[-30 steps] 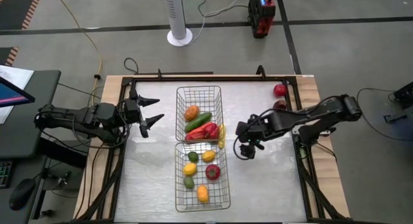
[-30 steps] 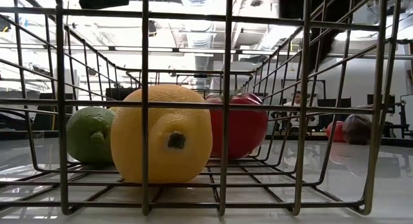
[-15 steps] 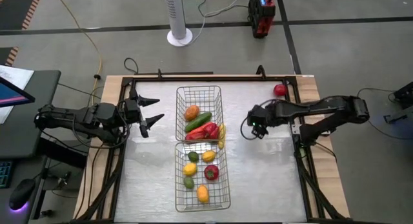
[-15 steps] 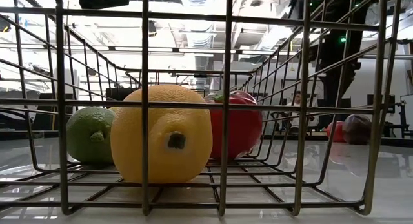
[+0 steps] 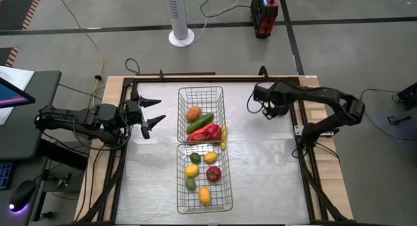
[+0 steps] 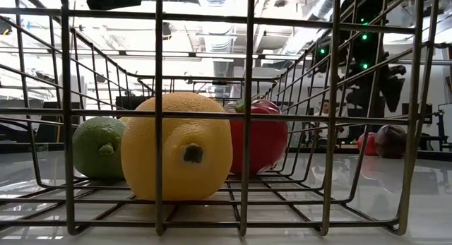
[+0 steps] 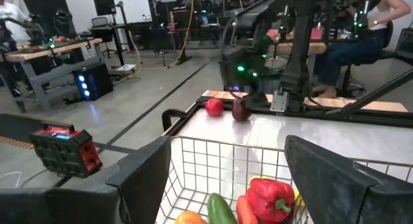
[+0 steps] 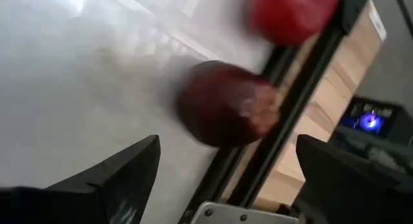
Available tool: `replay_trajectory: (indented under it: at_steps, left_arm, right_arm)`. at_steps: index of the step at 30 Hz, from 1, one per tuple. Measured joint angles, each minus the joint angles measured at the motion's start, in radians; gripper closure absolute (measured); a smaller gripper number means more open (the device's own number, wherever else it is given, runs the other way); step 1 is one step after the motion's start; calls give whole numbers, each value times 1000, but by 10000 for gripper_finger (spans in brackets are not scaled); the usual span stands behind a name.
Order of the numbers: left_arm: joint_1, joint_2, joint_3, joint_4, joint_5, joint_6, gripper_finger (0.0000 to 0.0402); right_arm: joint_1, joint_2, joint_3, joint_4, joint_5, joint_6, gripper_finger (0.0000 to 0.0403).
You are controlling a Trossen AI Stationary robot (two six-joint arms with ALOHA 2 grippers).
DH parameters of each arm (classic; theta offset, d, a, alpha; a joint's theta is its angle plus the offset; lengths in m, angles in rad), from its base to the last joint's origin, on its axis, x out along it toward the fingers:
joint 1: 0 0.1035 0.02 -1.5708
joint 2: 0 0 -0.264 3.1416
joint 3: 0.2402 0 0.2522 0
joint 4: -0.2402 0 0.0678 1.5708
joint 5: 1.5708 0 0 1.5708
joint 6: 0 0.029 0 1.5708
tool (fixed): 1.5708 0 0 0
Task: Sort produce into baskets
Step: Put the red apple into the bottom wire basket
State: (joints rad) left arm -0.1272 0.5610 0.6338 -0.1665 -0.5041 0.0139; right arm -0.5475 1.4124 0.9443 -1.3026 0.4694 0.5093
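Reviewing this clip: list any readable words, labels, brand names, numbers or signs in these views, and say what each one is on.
None can be read in any view.
Red device on the floor beyond the table: lit blue panel, too small to read.
Red and black box in the left wrist view: blue glow only, no legible characters.
Monitor at the high view's left edge: nothing legible.
Baskets and produce: no labels visible.

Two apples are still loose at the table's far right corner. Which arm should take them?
Right. Its open tool hangs right over the dark-red apple, the red apple just beyond. The left tool waits across the baskets.
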Motion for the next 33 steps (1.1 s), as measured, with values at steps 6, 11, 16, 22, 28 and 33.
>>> replay_trajectory:
  at_steps: [6,11,16,22,28,33]
  left_arm:
    - [0,0,0,0,0,0,110]
    - [0,0,0,0,0,0,110]
    - [0,0,0,0,0,0,110]
    - [0,0,0,-1,0,3,110]
    - [0,0,0,-1,-9,4,110]
    - [0,0,0,-1,-9,3,110]
  right_arm:
    - [-109,0,0,75,-33,-74,15]
    - [-156,2,0,160,-93,-126,15]
    - [-175,31,-13,151,-149,-141,15]
    - [-121,53,-37,160,-184,-144,15]
    - [48,10,-28,180,-278,-67,15]
    - [228,-36,-7,190,-375,31,15]
